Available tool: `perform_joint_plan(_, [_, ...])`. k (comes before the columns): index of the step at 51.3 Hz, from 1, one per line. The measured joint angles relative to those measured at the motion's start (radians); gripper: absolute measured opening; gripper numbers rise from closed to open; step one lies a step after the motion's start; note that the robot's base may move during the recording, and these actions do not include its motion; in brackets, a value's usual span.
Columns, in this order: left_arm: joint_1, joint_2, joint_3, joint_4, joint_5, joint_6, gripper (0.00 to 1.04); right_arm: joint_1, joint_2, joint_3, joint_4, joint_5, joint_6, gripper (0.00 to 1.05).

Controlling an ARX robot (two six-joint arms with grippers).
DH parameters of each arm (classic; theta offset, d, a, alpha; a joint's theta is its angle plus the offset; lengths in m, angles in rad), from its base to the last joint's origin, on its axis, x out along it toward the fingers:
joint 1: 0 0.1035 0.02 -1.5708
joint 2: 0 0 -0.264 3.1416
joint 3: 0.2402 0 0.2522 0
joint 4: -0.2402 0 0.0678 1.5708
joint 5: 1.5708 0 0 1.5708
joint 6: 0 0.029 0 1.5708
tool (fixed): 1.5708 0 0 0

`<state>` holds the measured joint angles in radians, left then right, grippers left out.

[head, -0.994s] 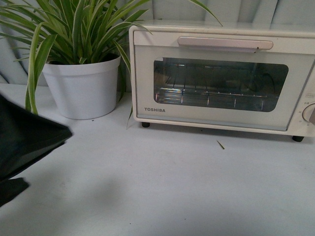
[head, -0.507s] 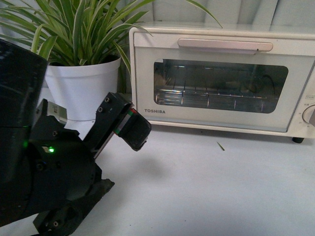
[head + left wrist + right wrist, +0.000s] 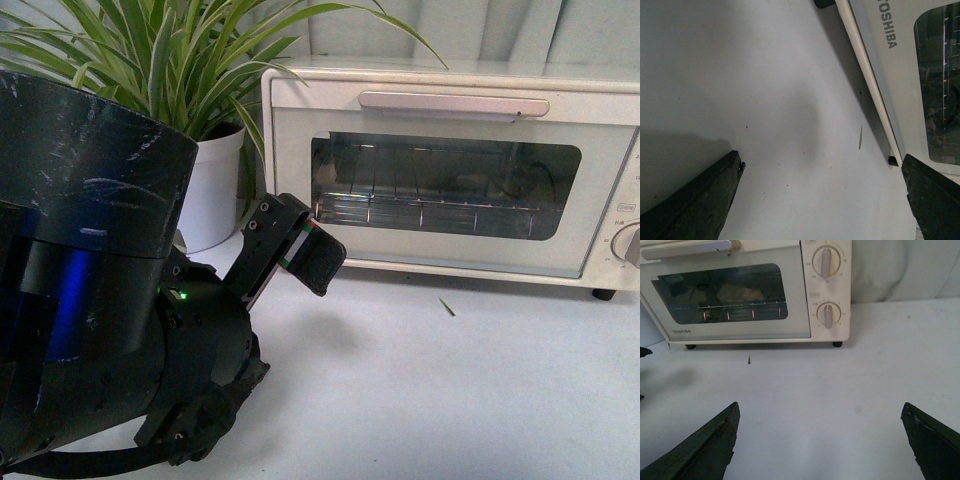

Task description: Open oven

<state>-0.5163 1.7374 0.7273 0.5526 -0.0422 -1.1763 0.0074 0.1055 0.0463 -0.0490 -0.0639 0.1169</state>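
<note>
Oven (image 3: 450,170) shut, wire rack (image 3: 420,208) inside; plant (image 3: 170,60) sits in white pot (image 3: 216,190).

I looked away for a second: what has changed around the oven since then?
The left arm has swung up from the lower left corner of the front view toward the oven, now hiding most of the plant pot. Its pincer is open and empty. The oven door stays shut, its handle untouched.
</note>
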Motion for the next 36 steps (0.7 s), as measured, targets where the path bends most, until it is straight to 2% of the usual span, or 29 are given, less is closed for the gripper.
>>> perform_joint_plan(12, [0.018, 0.0, -0.007, 0.017, 0.014, -0.017, 0.98, 0.168, 0.409, 0.164, 0.269, 0.137, 0.047, 0.95])
perform_joint_plan(18, [0.026, -0.002, -0.012, 0.021, 0.022, -0.027, 0.98, 0.193, 0.619, 0.283, 0.345, 0.158, 0.06, 0.95])
perform_joint_plan(28, [0.031, -0.006, -0.019, 0.022, 0.024, -0.034, 0.98, 0.211, 0.994, 0.613, 0.266, 0.187, 0.143, 0.95])
perform_joint_plan(36, [0.032, -0.008, -0.022, 0.023, 0.028, -0.034, 0.98, 0.222, 1.162, 0.784, 0.212, 0.229, 0.193, 0.95])
